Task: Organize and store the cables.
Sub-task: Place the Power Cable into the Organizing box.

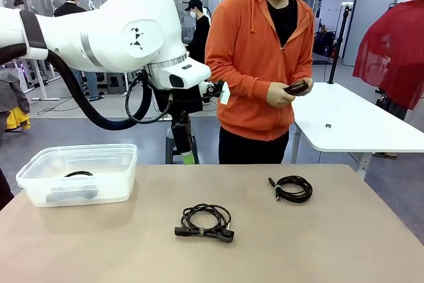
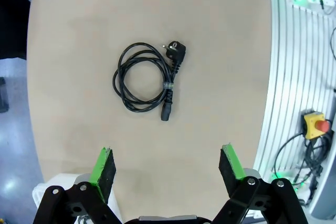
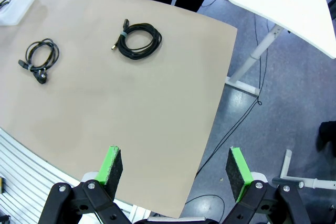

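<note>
Table (image 2: 226,51) | coiled cable (image 2: 147,80) | lies ahead of wide-spread left hand (image 2: 167,151), apart

Surroundings noted around a tan table (image 1: 344,243)

A clear plastic tub (image 1: 119,177) is set on the table's left part. At the far side a person in an orange hoodie (image 1: 245,64) is seen standing, just beside a white table (image 1: 371,124) placed farther back on the right over a grey-blue floor (image 3: 304,119). Two people in dark caps (image 1: 197,31) are seen farther off. In the left wrist view a yellow box with a red button (image 2: 317,125) is mounted past the table's edge, beside a white ribbed panel (image 2: 286,77).
</note>
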You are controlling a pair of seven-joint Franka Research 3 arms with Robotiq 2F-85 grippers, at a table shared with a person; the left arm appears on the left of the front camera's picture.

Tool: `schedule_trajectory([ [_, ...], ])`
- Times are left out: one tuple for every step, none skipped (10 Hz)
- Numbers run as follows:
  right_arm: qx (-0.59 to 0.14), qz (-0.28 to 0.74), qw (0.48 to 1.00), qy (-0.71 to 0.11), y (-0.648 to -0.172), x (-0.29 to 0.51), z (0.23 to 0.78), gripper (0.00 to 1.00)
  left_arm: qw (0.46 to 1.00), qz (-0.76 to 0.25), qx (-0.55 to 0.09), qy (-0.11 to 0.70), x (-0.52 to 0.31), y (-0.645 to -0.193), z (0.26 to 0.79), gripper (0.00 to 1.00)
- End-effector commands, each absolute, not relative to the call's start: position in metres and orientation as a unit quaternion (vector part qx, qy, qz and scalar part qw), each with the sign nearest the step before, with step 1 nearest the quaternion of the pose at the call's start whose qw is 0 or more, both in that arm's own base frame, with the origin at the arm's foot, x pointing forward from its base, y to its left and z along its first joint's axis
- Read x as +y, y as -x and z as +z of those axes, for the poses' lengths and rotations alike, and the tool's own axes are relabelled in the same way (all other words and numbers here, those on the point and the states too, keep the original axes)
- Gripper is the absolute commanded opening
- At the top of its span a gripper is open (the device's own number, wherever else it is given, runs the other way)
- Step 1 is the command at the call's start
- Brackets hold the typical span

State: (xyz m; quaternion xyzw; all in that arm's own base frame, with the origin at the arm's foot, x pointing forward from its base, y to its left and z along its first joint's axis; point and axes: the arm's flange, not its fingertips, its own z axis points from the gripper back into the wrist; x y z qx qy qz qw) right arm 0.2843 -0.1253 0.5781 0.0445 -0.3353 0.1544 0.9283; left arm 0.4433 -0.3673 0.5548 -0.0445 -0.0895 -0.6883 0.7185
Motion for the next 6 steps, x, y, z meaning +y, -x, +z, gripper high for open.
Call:
schedule_trajectory([
  [-0.335, 0.154, 0.928, -0.047, -0.283, -0.125, 0.574, 1.00, 0.712, -0.695, -0.083, 0.053, -0.370, -0.458, 0.533, 1.00],
  [-0.335, 0.154, 0.928, -0.047, -0.283, -0.125, 0.574, 1.00, 0.720, -0.688, -0.071, 0.052, -0.371, -0.466, 0.518, 1.00],
  [-0.335, 0.154, 0.928, -0.047, -0.283, -0.125, 0.574, 1.00, 0.723, -0.685, -0.064, 0.059, -0.372, -0.473, 0.505, 1.00],
  [-0.335, 0.154, 0.928, -0.047, -0.283, -0.125, 0.574, 1.00, 0.734, -0.675, -0.059, 0.046, -0.374, -0.477, 0.492, 1.00],
  [-0.335, 0.154, 0.928, -0.047, -0.283, -0.125, 0.574, 1.00, 0.723, -0.685, -0.060, 0.064, -0.378, -0.478, 0.481, 1.00],
  [-0.335, 0.154, 0.928, -0.047, -0.283, -0.125, 0.574, 1.00, 0.720, -0.688, -0.055, 0.071, -0.382, -0.481, 0.467, 1.00],
])
